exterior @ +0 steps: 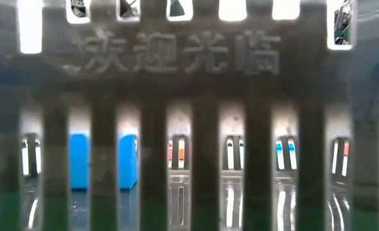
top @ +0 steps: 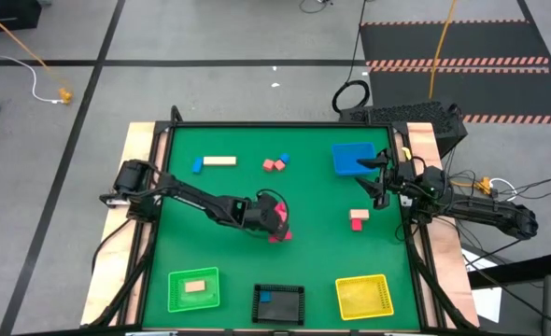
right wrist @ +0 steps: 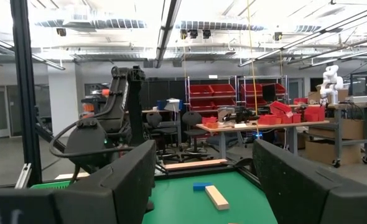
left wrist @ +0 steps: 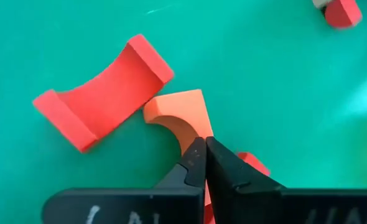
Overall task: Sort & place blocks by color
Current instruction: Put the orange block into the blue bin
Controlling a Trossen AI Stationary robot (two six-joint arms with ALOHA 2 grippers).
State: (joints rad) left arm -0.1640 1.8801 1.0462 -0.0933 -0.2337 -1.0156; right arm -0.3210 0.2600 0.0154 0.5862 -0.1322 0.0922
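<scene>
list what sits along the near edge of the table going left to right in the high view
green mesh tray holding a tan block → black mesh tray holding a blue block → yellow mesh tray

The low view was almost wholly blocked by the slatted wall of a mesh tray (exterior: 196,128) pressed close to the lens; only slivers of blue and reddish colour showed between the bars, too blurred to name. In the high view the left gripper (top: 274,220) covered most of the red blocks (top: 281,233) near the table's middle — perhaps two or three, uncountable there. In the left wrist view a third red piece (left wrist: 253,163) lay mostly hidden behind the closed fingertips (left wrist: 196,163), and another block (left wrist: 341,11) was cut off at the corner.
</scene>
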